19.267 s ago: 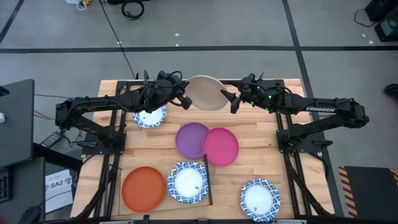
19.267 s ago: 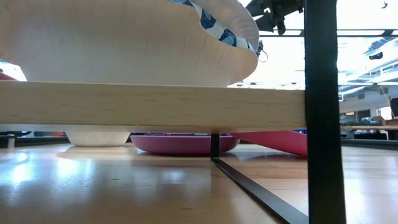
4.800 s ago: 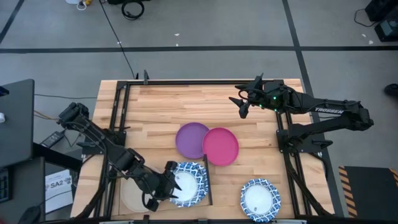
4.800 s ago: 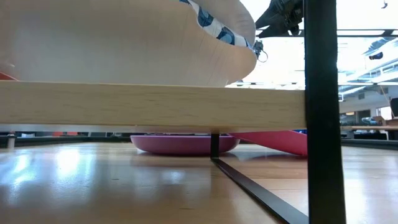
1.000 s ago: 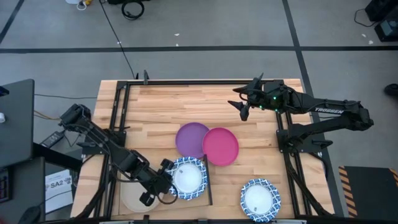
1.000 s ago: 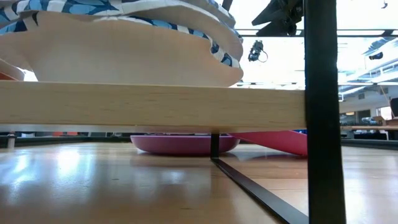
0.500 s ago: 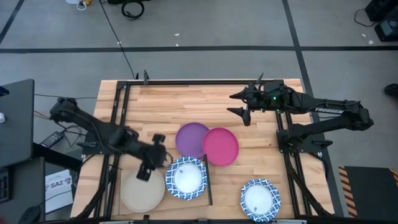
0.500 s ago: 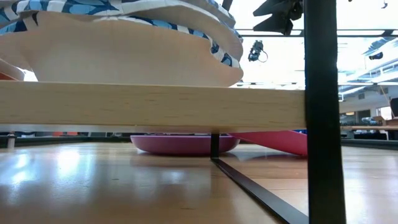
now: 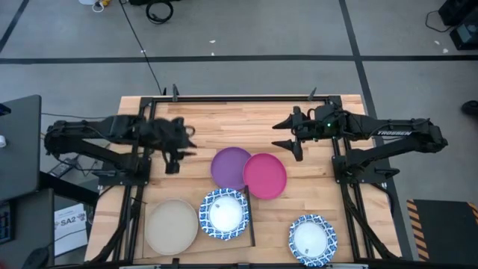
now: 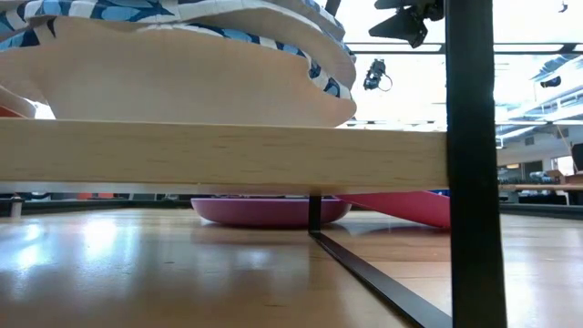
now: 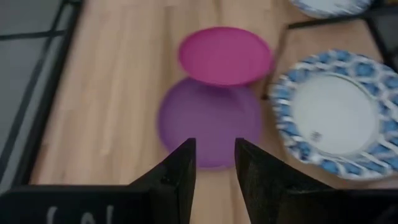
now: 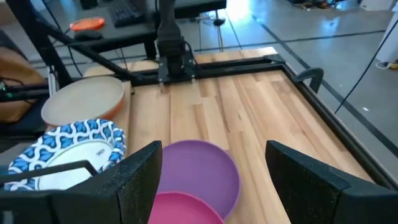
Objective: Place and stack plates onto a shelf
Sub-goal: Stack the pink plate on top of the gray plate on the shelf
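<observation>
Now I'm pulling the left gripper [image 9: 176, 149] back from the shelf [image 9: 249, 224], empty, fingers slightly apart, toward 9 o'clock. Blue-rimmed plate [image 9: 224, 216] is sitting stacked at 6. Right gripper [image 9: 291, 139] is hovering spread wide at 2; magenta plate [image 9: 231, 167] looks next.

A beige plate [image 9: 171, 227] and a blue-rimmed white stack [image 9: 225, 217] are seated side by side on the shelf [image 9: 249, 224]. A purple plate [image 9: 230, 167] is overlapped by a magenta plate [image 9: 265, 175]. Another blue-rimmed plate [image 9: 312, 240] lies apart.
</observation>
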